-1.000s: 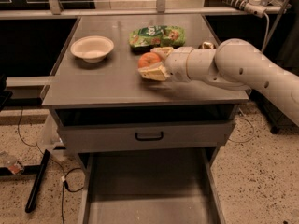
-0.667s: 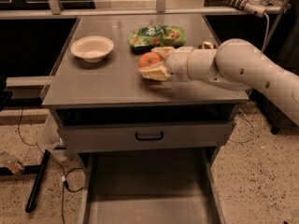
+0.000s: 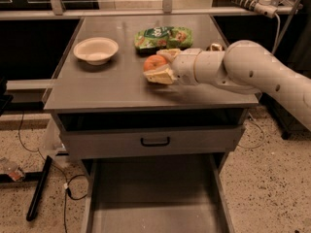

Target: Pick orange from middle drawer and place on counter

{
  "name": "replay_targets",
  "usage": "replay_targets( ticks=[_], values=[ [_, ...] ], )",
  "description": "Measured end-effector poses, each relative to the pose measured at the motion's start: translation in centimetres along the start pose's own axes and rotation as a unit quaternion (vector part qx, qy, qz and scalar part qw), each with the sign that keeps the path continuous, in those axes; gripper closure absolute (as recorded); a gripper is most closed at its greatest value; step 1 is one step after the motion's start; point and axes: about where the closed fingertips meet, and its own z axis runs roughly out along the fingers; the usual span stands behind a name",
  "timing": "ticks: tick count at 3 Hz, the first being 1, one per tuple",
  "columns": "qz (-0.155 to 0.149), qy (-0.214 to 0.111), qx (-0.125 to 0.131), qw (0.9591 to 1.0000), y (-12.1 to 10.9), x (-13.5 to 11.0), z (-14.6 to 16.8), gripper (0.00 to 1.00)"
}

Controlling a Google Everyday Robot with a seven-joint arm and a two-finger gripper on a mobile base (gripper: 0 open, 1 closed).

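The orange [image 3: 154, 62] is small, round and glossy, and sits between the fingers of my gripper [image 3: 159, 67] low over the middle of the grey counter [image 3: 107, 89]. The pale fingers are opening around it, one behind it and one in front below it. I cannot tell whether the orange touches the counter. My white arm [image 3: 252, 72] reaches in from the right. The open grey drawer tray [image 3: 150, 198] lies pulled out at the bottom of the view, below the closed drawer front with the black handle [image 3: 155, 141]; its floor is bare.
A white bowl [image 3: 95, 50] stands at the counter's left back. A green snack bag [image 3: 163, 37] lies at the back middle, just behind the gripper. A small brown object [image 3: 215, 47] peeks out behind the arm. Cables and a black bar lie on the floor at left.
The gripper has begun to open around the orange at the same spot over the counter, perhaps a touch lower.
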Motion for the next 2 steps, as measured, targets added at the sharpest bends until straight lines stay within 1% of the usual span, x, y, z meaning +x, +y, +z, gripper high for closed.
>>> replay_targets(
  ticks=[1, 2],
  values=[
    [0.000, 0.000, 0.000, 1.0000, 0.00, 0.00, 0.00, 0.12],
    [0.000, 0.000, 0.000, 1.0000, 0.01, 0.00, 0.01, 0.00]
  ],
)
